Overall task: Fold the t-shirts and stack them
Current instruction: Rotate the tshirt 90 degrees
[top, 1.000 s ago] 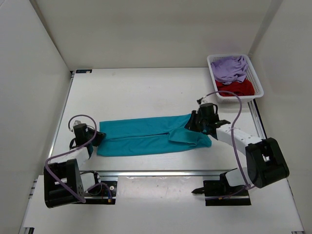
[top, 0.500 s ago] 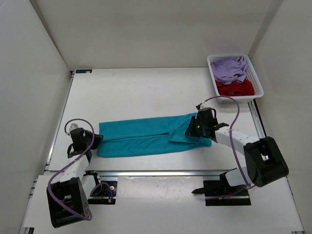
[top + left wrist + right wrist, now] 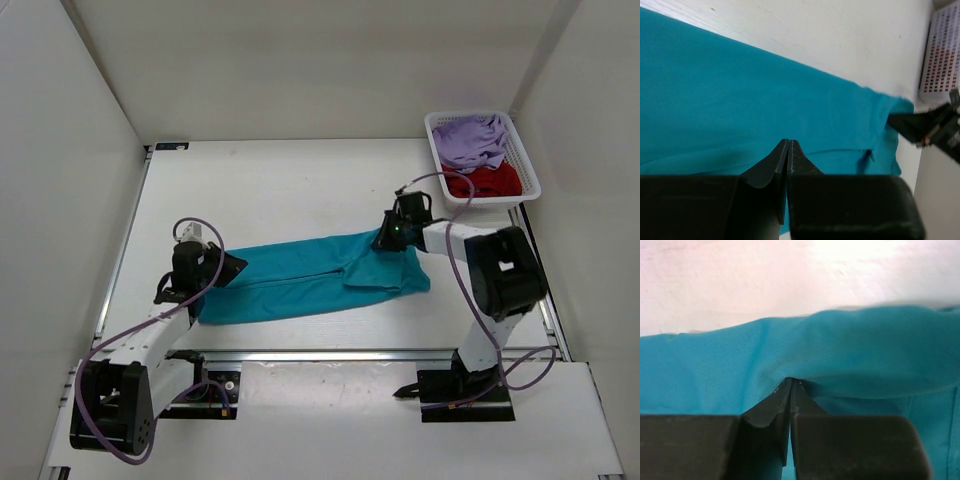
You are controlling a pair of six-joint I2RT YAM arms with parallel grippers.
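Soft and limp, the teal shirt [image 3: 300, 280] lies lengthwise across the bench's [image 3: 280, 190] near middle, best taken by its ends, where the left hand [image 3: 222, 266] hovers shut and empty and the right hand [image 3: 388, 238] clenches its cloth.

Teal shirt [image 3: 300, 278] folded lengthwise on table [image 3: 280, 190]; lavender shirt [image 3: 470, 138], red shirt [image 3: 488, 181] crumpled in basket [image 3: 531, 186]

readable text: none | labels: none | brands: none | numbers: none
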